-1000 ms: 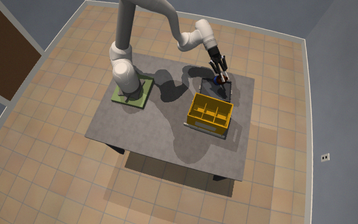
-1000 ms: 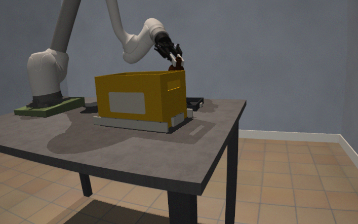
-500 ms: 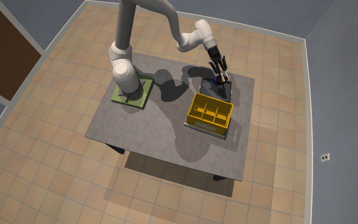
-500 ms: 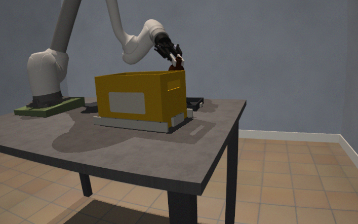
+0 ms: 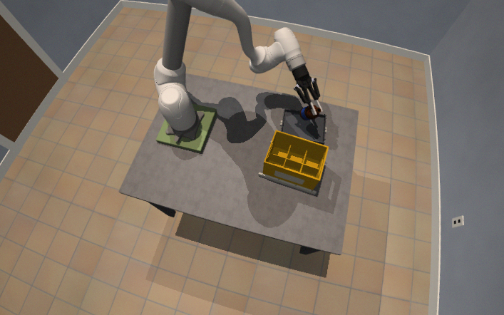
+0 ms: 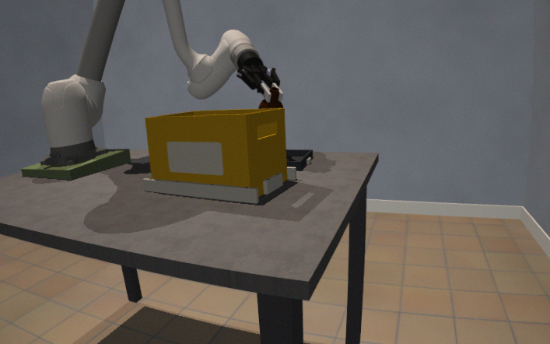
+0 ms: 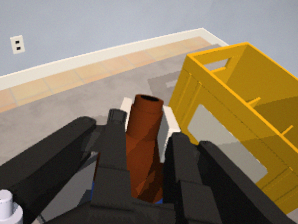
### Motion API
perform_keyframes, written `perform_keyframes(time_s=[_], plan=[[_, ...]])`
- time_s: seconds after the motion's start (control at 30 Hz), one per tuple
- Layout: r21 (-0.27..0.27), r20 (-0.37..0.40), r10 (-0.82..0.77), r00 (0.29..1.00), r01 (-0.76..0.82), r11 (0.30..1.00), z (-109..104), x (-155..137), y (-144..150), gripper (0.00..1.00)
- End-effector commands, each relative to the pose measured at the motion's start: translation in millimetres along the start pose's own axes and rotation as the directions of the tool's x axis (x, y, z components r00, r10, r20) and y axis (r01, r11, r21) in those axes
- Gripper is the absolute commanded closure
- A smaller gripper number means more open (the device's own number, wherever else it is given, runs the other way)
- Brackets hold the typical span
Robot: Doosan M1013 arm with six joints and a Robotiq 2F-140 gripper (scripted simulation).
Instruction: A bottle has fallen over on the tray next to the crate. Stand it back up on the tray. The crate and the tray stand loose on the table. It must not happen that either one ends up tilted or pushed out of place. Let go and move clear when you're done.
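Holding the bottle (image 5: 309, 112) (image 6: 271, 103) (image 7: 145, 145) by its neck rn, claw (image 5: 316, 107) (image 6: 274, 92) (image 7: 144, 115) clamped on it. Body's below the fingertips, over the tray (image 5: 284, 121) (image 6: 306, 156), nr the desk's (image 5: 191, 176) (image 6: 183, 239) (image 7: 50, 130) far right corner. Base hidden, can't tell if touching tbh.

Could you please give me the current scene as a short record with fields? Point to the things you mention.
gripper: black two-finger gripper (image 5: 314, 107) (image 6: 275, 93) (image 7: 144, 115), shut on the bottle's neck
bottle: brown glossy bottle with blue band (image 5: 311, 112) (image 6: 271, 103) (image 7: 145, 150), neck up
tray: shallow dark rectangular tray (image 5: 299, 127) (image 6: 302, 161), beside the crate
crate: yellow divided plastic crate (image 5: 293, 172) (image 6: 208, 128) (image 7: 185, 107), upright, compartments empty
release: not yet done
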State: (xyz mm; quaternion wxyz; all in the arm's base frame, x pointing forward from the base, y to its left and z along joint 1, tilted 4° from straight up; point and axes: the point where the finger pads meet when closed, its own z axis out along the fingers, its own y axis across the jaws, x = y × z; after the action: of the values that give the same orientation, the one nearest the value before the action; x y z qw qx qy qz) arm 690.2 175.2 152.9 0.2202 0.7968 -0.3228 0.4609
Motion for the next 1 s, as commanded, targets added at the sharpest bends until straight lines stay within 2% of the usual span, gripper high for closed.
perform_keyframes(time_s=[0.0,0.73,0.97], plan=[[0.000,-0.004,-0.004,1.000,0.004,1.000,0.1,-0.9,0.3,0.90],[-0.001,-0.009,-0.004,1.000,0.004,1.000,0.2,-1.0,0.5,0.90],[-0.004,-0.035,-0.005,0.999,0.005,1.000,0.8,-1.7,1.2,0.90]])
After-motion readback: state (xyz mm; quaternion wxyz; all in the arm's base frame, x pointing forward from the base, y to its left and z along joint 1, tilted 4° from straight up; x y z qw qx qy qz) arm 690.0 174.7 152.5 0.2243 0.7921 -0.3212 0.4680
